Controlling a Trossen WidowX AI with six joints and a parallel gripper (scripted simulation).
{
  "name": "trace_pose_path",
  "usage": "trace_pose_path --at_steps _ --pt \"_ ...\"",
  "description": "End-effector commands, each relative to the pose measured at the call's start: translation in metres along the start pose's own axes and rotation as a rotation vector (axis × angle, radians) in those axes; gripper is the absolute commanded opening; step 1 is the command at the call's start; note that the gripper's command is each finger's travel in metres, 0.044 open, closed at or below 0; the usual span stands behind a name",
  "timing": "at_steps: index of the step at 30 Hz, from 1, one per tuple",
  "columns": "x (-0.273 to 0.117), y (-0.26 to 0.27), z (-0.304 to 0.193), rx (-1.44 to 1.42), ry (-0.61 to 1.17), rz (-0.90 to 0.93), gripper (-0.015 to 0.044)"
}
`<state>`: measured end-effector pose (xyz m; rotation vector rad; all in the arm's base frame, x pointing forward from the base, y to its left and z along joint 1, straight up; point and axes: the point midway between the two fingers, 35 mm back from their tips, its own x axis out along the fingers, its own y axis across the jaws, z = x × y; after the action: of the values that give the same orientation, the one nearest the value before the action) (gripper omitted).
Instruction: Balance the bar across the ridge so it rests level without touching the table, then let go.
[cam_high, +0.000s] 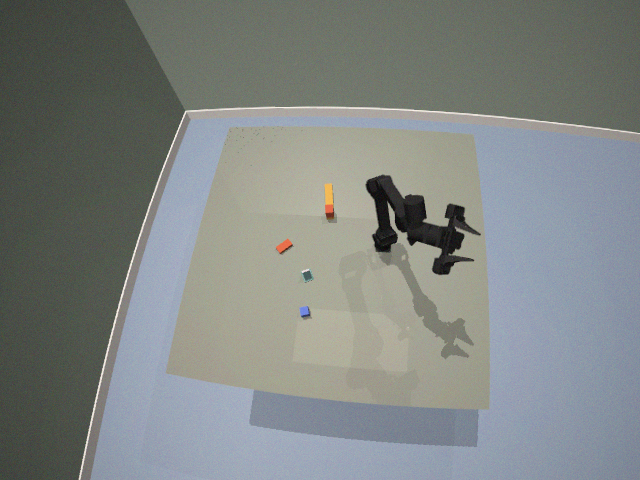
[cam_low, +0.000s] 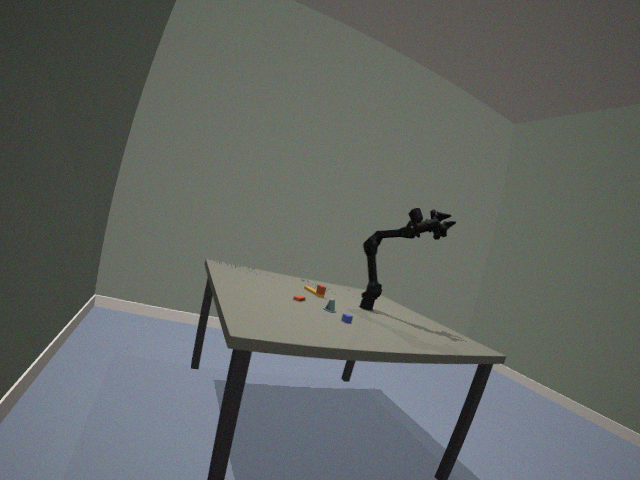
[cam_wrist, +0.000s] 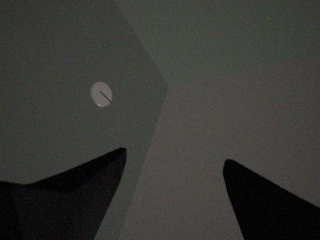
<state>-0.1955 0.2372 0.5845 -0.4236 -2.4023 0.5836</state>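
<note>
From above, the table (cam_high: 248, 361) carries a yellow bar (cam_high: 328, 195) lying with a red-orange block (cam_high: 329, 209) on one end, toward the far edge of the worktop; a flat red-orange piece (cam_high: 283, 245), a teal cone-like piece (cam_high: 307, 275) and a blue cube (cam_high: 304, 311) sit apart from it in a loose line running toward the near edge. Gripper (cam_high: 474, 245) hangs high near the right edge, well apart from the bar, jaws released, nothing between them. Exterior view: bar (cam_low: 311, 289) lies flat on the table (cam_low: 268, 330), the block on top of one end; gripper (cam_low: 450, 219) raised, pointing away from the pieces. Wrist view: both dark fingers spread, only walls and a pale round disc (cam_wrist: 101, 94) behind. No containers, no readable writing anywhere.
</note>
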Motion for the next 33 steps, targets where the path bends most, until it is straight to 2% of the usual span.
trace_pose_path --at_steps 1,18,33 --pt "-0.006 0.029 -0.007 0.057 0.018 0.091 0.0315" --pt "-0.047 0.109 -0.052 0.217 0.173 0.370 0.0315" --pt "-0.106 0.167 -0.091 0.412 0.388 0.582 0.0315"
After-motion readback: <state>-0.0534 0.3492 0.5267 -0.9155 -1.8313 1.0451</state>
